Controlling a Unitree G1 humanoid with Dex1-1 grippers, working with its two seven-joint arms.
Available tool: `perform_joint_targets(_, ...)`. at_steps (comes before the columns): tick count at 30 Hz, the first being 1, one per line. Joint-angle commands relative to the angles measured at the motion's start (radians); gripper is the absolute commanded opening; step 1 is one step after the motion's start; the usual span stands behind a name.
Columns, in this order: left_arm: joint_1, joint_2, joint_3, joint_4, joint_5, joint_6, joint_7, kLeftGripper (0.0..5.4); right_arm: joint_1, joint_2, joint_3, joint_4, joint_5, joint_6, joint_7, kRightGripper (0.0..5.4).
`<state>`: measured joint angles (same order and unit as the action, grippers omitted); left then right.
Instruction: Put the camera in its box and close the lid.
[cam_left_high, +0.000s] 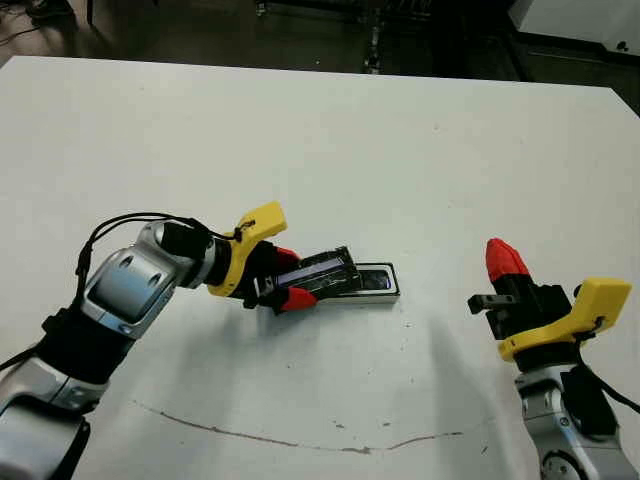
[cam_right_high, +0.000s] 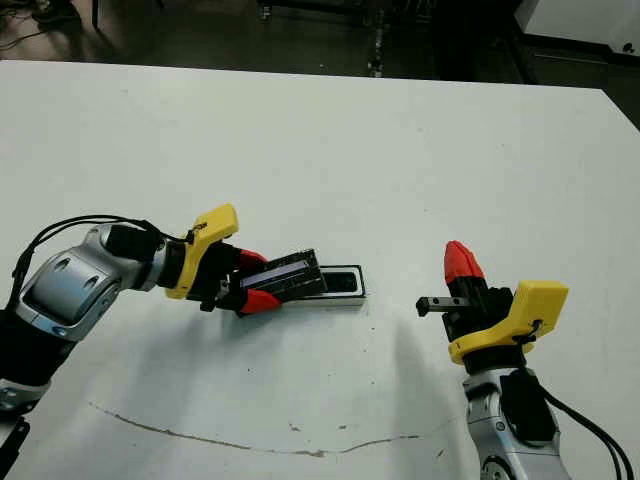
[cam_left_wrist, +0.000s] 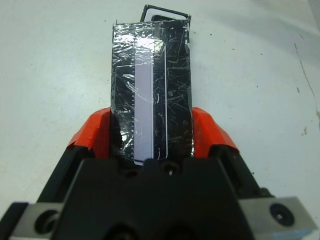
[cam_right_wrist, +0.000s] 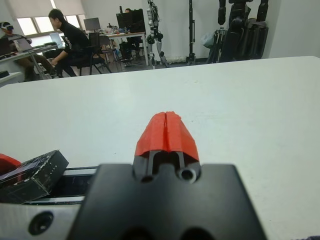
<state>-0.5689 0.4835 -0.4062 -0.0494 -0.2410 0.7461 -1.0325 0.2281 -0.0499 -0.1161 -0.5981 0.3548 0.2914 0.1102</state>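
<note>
Left gripper (cam_left_high: 288, 277) is clamped on the lid (cam_left_high: 326, 272), one red finger (cam_left_wrist: 95, 134) pressed to each long side of the slab, as the left wrist view shows plainly. Lid is glossy black and wrinkled, with a pale grey stripe running along its upper face. It is held tilted, its near end between the fingers and its far end lying over the left part of the box (cam_left_high: 382, 285). Box sits flat on the table (cam_left_high: 330, 150), a shallow tray with a silvery rim; only its right end is uncovered. Interior of that exposed end looks dark, but whether the camera lies inside cannot be told from these views. Lid is therefore not seated square on the box. Right gripper (cam_right_high: 460, 264) stands well apart to the right of the box, raised above the table, its two red tips pressed together with nothing between them. A thin dark scuff line (cam_left_high: 300, 438) runs across the table nearer the robot. In the right wrist view, people (cam_right_wrist: 67, 40) sit at desks beyond the table's far edge.
</note>
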Motion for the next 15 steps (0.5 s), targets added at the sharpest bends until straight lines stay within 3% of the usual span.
perform_joint_targets(1,0.026,-0.018,-0.056,-0.029,-0.005,0.007,-0.019,3.17,0.008,-0.013,-0.008,-0.010,0.004,0.023,-0.011,0.00)
perform_joint_targets(6,0.018,-0.025,-0.088,-0.050,0.020,-0.010,-0.019,3.17,0.005,-0.013,-0.010,-0.011,0.009,0.027,-0.009,0.00)
perform_joint_targets(15,-0.019,-0.053,-0.184,-0.050,0.130,-0.071,-0.005,3.17,-0.001,-0.016,-0.012,-0.008,0.011,0.029,-0.007,0.00)
